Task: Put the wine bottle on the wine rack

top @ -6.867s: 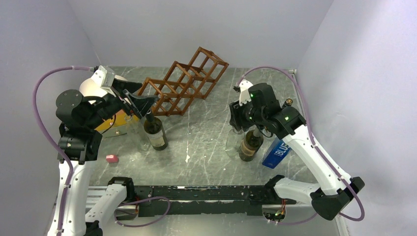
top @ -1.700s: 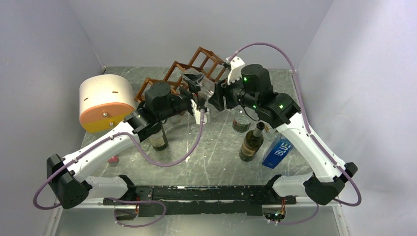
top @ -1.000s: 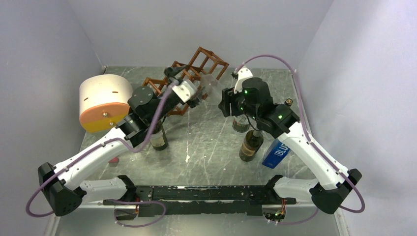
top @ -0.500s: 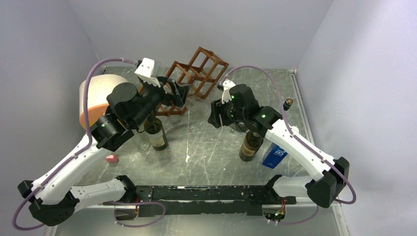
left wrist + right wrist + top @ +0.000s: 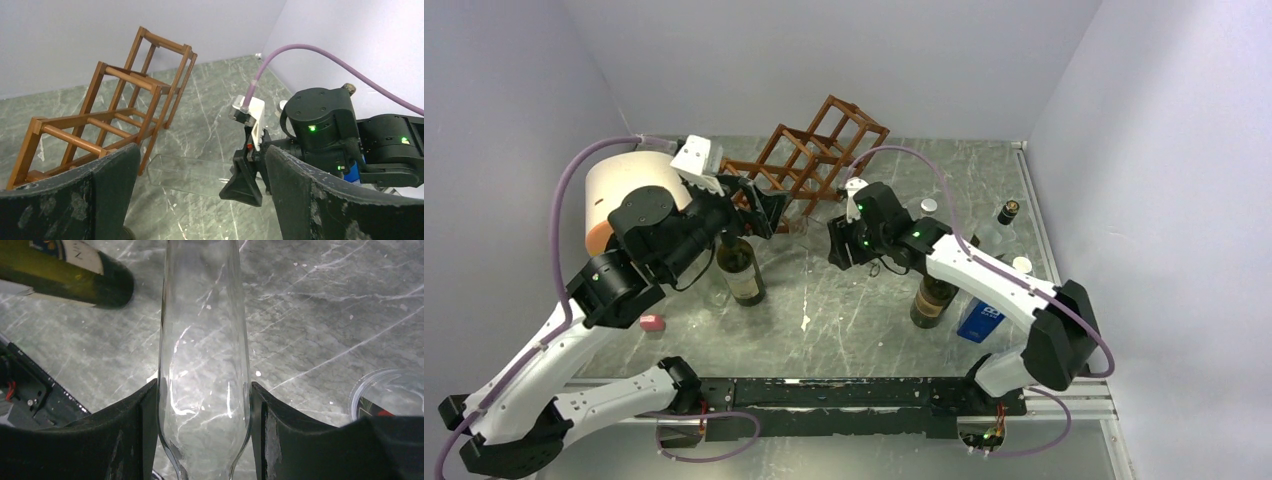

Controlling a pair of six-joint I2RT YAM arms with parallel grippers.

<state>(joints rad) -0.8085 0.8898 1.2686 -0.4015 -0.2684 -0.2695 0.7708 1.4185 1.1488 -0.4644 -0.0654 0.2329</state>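
Right gripper [image 5: 203, 390]: jaws part-way closed on the clear wine bottle [image 5: 187, 175], which is held horizontal above the table [image 5: 844, 300]. The grip is near the shoulder, with the body projecting left toward the wine rack [image 5: 809, 165]. The bottle lies just near-right of the rack, not yet in a cell. Left gripper [image 5: 762, 208]: jaws fully spread, holding nothing, beside the rack's near edge.

Hazards:
- Smooth glass gripped at one end: the bottle may pivot or slide out
- Misaligned entry: the base strikes a rail and shoves the rack away
- Left arm close to the rack and the standing dark bottle [image 5: 739, 265]: collision or tip-over
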